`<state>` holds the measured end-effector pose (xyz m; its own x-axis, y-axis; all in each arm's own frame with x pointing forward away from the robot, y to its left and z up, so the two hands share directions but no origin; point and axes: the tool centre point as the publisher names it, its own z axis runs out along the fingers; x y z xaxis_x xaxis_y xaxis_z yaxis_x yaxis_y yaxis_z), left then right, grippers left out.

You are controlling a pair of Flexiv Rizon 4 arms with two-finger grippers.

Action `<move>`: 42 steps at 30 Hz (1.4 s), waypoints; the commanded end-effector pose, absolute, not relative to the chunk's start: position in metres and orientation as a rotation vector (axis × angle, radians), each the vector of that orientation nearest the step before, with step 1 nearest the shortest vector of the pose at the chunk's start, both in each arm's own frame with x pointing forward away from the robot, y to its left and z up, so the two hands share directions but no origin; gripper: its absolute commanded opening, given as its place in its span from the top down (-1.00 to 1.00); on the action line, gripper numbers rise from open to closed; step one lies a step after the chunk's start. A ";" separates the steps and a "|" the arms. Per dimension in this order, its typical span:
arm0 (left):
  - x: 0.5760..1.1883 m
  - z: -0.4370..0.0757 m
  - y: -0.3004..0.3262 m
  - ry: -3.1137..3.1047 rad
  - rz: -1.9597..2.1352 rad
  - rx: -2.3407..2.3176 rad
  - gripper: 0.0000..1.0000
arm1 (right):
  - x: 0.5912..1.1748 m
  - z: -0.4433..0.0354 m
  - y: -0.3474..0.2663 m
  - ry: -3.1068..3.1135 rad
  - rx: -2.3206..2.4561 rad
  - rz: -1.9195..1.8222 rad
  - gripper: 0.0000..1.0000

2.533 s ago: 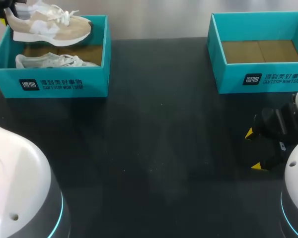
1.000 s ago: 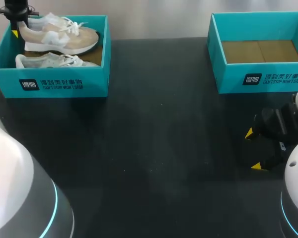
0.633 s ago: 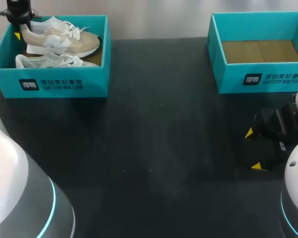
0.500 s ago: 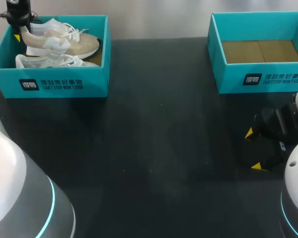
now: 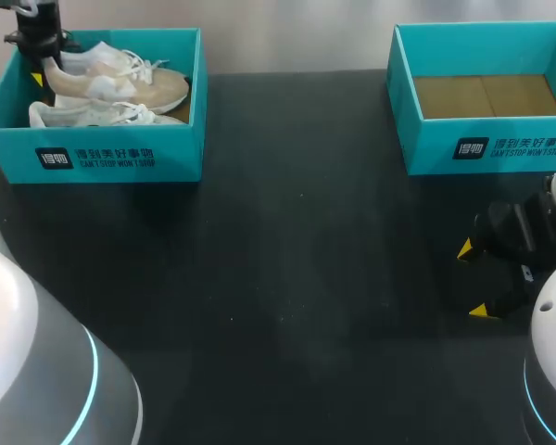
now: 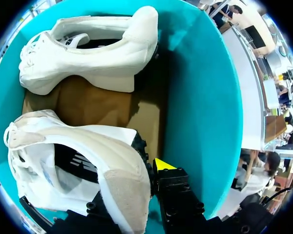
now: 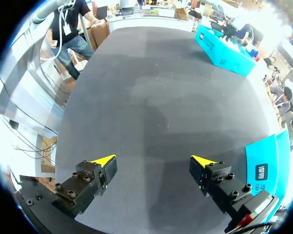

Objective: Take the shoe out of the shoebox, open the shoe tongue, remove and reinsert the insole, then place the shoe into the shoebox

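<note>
In the head view the teal left shoebox point(image 5: 107, 158) stands at the table's far left. My left gripper point(image 5: 44, 67) reaches down into its back left corner, shut on the heel of a beige-and-white shoe point(image 5: 125, 82). That shoe lies low in the box, toe to the right. A second white shoe point(image 5: 102, 113) lies in front of it. In the left wrist view the held shoe's heel point(image 6: 122, 187) sits in my left gripper point(image 6: 141, 168); one yellow tip shows beside the box wall point(image 6: 205, 97). The other shoe point(image 6: 88, 53) lies ahead. My right gripper point(image 5: 473, 278) point(image 7: 154, 163) hovers open.
A second teal box point(image 5: 482, 148) with a bare cardboard floor stands at the far right. My right gripper hangs over the dark table point(image 7: 151, 97) in front of that box. The two arm bases fill the near corners.
My left gripper has come down into the left shoebox with the beige shoe, which has sunk from above the rim to lie inside. The right arm has stayed still.
</note>
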<state>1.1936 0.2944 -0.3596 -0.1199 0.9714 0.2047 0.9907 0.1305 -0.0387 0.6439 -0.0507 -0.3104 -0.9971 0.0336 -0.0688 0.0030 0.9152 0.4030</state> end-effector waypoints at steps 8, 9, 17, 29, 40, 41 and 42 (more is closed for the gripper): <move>1.197 -0.365 0.286 -2.209 -0.137 -1.947 1.00 | 0.643 -0.310 -0.050 3.001 0.029 0.625 -1.00; 1.199 -0.366 0.284 -2.209 -0.135 -1.949 1.00 | 0.643 -0.310 -0.050 3.001 0.029 0.625 -1.00; 1.200 -0.373 0.279 -2.191 -0.121 -1.945 1.00 | 0.643 -0.310 -0.050 3.001 0.029 0.625 -1.00; 1.194 -0.367 0.285 -2.214 -0.099 -1.956 -1.00 | 0.643 -0.310 -0.050 3.001 0.029 0.625 -1.00; 1.177 -0.315 0.282 -2.265 -0.138 -2.057 -1.00 | 0.643 -0.310 -0.050 3.001 0.029 0.625 -1.00; 1.176 -0.310 0.281 -2.268 -0.140 -2.052 -1.00 | 0.643 -0.310 -0.050 3.001 0.029 0.625 -1.00; 1.173 -0.304 0.280 -2.268 -0.140 -2.051 -1.00 | 0.643 -0.310 -0.050 3.001 0.029 0.625 -1.00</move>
